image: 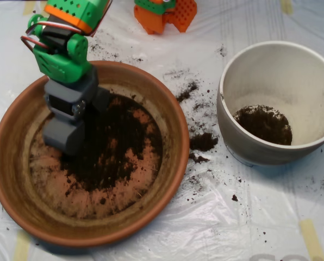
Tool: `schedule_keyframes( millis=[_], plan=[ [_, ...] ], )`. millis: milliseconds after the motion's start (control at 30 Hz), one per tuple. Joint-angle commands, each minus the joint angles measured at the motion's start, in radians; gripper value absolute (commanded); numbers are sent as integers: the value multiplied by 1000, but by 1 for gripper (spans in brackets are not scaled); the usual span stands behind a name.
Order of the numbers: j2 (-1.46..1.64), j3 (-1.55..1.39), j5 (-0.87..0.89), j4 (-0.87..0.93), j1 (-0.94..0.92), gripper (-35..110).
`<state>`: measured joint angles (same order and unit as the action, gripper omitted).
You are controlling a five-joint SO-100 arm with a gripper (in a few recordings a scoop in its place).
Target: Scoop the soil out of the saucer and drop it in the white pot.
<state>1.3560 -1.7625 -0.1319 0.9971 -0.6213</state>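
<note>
Grey end effector down in soil w/in saucer; open/closed state unclear. White pot at right.

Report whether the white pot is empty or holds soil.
Holds soil: the white pot has a dark patch of soil on its bottom, with pale walls bare above it.

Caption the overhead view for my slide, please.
Tool down in the saucer on soil; pot beside holds some.
</note>
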Motion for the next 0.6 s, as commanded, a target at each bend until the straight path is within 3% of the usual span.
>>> schedule_keyframes(
  millis=[0, 33, 567],
  plan=[
    [54, 28, -21, 3, 20, 10],
    [58, 28, -15, 3, 25, 0],
    [190, 202, 28, 161, 144, -1]
  ],
)
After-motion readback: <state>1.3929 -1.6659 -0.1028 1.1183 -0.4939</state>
